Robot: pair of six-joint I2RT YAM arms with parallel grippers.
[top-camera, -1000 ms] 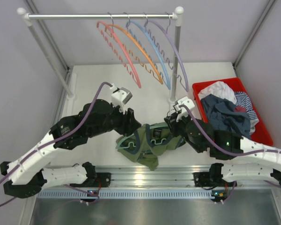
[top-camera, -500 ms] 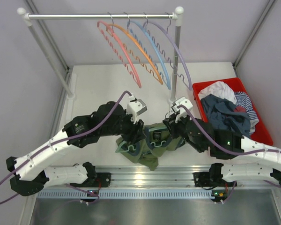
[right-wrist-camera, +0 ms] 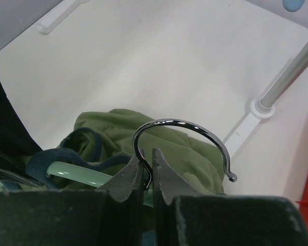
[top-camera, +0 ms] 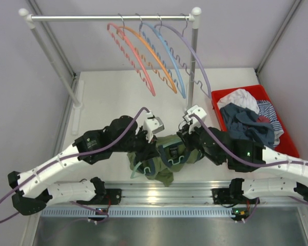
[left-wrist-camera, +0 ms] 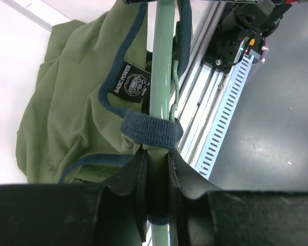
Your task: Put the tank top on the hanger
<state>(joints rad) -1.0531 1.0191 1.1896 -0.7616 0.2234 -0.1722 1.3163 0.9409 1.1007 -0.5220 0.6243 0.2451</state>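
You have a white table (top-camera: 108,97) closed in by pale grey walls (top-camera: 236,36) at left, far and right. A white-posted clothes rail (top-camera: 92,18) with a metal bar stands at the far side. An aluminium rail (top-camera: 159,190) runs along the near edge, with what looks like dull grey floor (top-camera: 169,230) below. The light is soft and even.

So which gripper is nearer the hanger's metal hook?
Right. The right gripper pinches the base of the metal hook. The left gripper clamps the hanger farther along its green arm, where the navy strap of the tank top loops around it.
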